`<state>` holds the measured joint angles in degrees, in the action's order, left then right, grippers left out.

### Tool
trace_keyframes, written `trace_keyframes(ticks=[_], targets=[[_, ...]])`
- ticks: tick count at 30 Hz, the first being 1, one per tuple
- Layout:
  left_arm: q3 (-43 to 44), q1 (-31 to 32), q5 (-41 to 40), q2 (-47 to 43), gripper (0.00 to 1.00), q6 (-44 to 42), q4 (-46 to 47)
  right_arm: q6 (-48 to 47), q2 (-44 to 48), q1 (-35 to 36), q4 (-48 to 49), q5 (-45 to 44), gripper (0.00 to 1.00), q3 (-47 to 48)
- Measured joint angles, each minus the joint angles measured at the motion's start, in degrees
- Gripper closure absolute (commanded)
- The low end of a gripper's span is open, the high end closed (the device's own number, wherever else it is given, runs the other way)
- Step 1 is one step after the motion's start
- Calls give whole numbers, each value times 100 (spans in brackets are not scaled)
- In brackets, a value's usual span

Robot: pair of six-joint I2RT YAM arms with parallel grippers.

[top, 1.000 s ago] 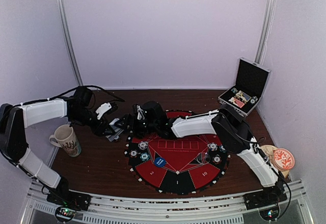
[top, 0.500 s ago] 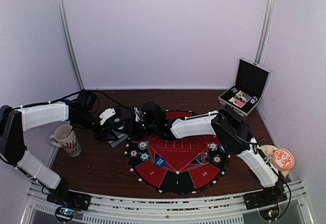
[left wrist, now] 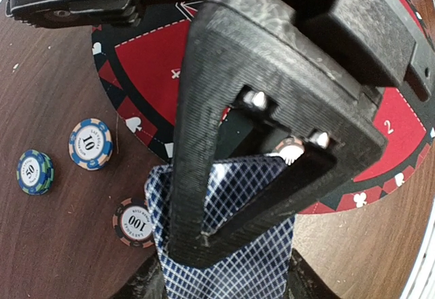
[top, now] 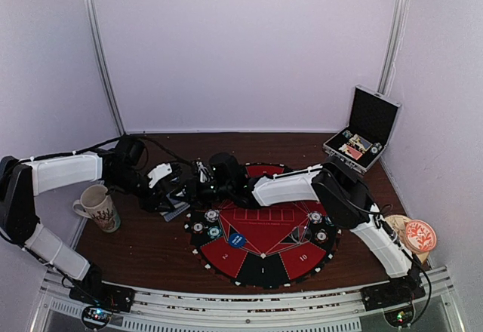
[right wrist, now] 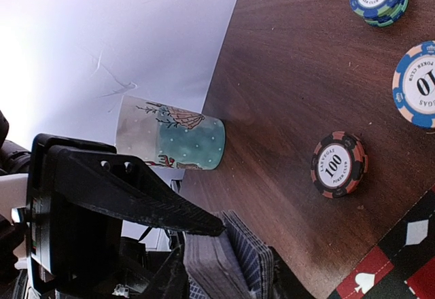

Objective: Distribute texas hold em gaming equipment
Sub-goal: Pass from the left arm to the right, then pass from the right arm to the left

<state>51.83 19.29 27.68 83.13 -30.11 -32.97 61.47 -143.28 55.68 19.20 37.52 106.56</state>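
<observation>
The deck of blue-checked playing cards (left wrist: pixel 238 272) sits in my left gripper (left wrist: pixel 224 282), which is shut on it just left of the round red and black poker mat (top: pixel 260 250). My right gripper (left wrist: pixel 200 241) reaches over from the mat side. Its two fingers stand apart, with cards of the deck between them. In the right wrist view the right gripper (right wrist: pixel 197 251) meets the edge of the stack (right wrist: pixel 234 261). On the wood beside the mat lie a black 100 chip (left wrist: pixel 138 221), a blue 10 chip (left wrist: pixel 90 143) and a 50 chip stack (left wrist: pixel 35 172).
A patterned mug (top: pixel 98 207) stands at the left, close to the left arm. An open silver-edged case (top: pixel 362 139) sits at the back right. More chips (top: pixel 212 215) and a blue disc (top: pixel 237 239) lie on the mat. Round coasters (top: pixel 419 235) rest at the right edge.
My left gripper carried the deck rightward toward the mat. The right gripper's fingers narrowed from wide apart around cards of the deck.
</observation>
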Motion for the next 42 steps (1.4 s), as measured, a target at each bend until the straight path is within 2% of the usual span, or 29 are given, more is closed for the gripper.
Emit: trace_keyframes(ticks=[2,6,8,10,12,13,22,28,42], targets=[[2,13,-4,0,48,-2,-13,-13,-2,7,0,26,76,0],[-2,31,-66,-2,45,-28,-39,-31,-11,9,-15,96,100,0],[-22,37,-90,-4,41,-37,-57,-37,-13,13,-31,127,100,0],[-42,50,-92,-11,26,-44,-72,-9,-20,20,-15,157,100,0],[-70,61,-85,-22,4,-66,-70,24,-20,24,57,199,100,-2],[-72,70,-74,-24,2,-76,-61,17,-20,28,85,212,100,-11],[-103,114,-46,-195,2,-70,35,111,-11,50,341,129,100,-455],[-236,387,-136,-225,2,-111,153,332,101,48,645,24,100,-850],[-166,1012,-807,181,2,157,601,625,1093,48,1681,-190,100,-1906]])
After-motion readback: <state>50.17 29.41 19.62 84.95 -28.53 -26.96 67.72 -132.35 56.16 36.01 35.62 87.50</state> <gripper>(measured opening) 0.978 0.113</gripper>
